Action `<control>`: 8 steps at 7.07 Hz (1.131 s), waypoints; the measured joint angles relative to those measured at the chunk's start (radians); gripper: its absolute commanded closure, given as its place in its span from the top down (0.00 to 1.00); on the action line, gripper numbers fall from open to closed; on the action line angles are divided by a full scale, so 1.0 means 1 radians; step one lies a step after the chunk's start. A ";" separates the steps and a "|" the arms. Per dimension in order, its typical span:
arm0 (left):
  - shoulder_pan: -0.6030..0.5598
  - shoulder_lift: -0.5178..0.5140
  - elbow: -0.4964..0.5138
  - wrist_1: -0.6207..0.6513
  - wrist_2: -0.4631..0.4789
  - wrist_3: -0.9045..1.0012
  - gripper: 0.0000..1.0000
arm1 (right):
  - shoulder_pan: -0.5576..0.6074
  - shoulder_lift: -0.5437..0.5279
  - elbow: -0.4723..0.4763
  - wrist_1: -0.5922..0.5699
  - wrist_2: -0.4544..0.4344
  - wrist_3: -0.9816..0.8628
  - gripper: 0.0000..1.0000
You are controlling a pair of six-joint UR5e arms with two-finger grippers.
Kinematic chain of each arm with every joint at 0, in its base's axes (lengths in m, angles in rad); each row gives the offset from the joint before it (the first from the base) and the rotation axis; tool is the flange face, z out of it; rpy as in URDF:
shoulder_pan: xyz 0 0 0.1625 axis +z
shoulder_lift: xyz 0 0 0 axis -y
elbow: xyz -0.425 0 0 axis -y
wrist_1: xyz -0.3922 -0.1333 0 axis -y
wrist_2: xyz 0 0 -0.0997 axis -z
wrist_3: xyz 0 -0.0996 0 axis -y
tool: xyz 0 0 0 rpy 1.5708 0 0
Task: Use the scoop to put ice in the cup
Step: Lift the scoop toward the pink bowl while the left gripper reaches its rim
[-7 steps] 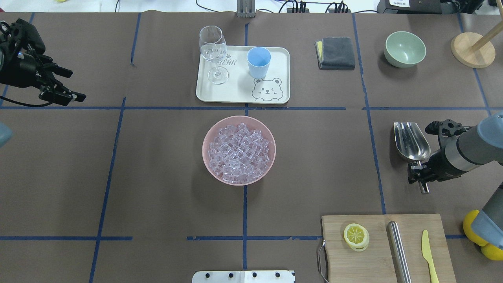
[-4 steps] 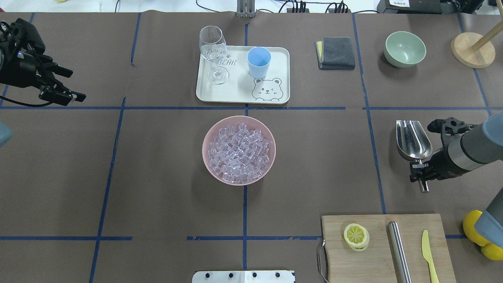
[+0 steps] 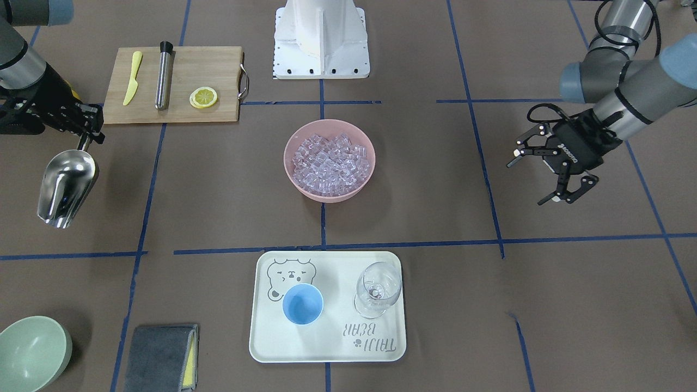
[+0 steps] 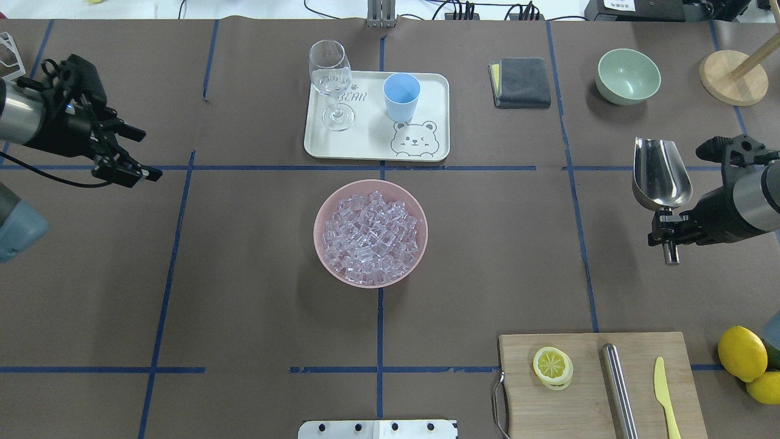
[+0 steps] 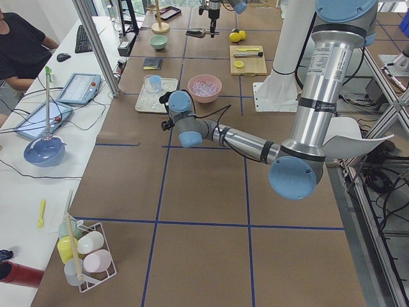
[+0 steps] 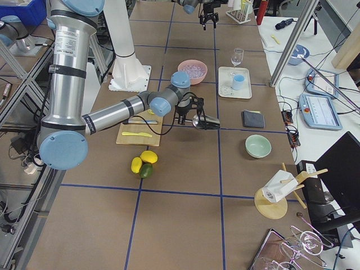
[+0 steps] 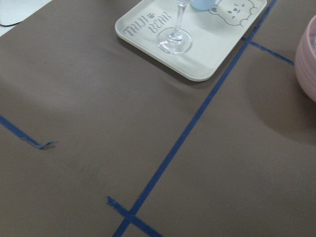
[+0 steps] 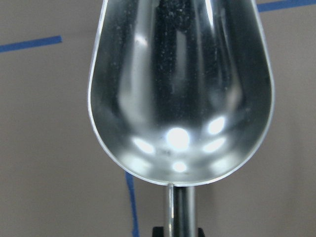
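Right jaws pinch scoop [image 4: 661, 174] handle, arm aloft; left jaws spread, hovering.

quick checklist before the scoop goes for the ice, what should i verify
1. The right gripper is shut on the scoop at its handle: ok.
2. Scoop trough is empty in the right wrist view: ok.
3. The ice is heaped in the uncovered pink bowl: ok.
4. The cup stands upright and empty on the tray: ok.
5. The wine glass stands on the same tray, apart from the cup: ok, but mind it when pouring.
6. The left gripper is open and well off to the side of the bowl: ok.
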 measured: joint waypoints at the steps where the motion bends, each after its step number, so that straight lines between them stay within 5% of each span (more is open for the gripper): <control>1: 0.037 -0.015 -0.005 -0.001 0.000 -0.006 1.00 | -0.002 0.075 0.012 -0.075 -0.001 -0.018 0.00; 5: 0.065 -0.036 -0.012 -0.003 -0.009 -0.019 1.00 | 0.026 0.445 -0.021 -0.403 -0.051 -0.141 0.00; 8: 0.066 -0.062 -0.028 -0.003 -0.013 -0.090 1.00 | 0.069 0.504 -0.034 -0.421 -0.076 -0.226 0.00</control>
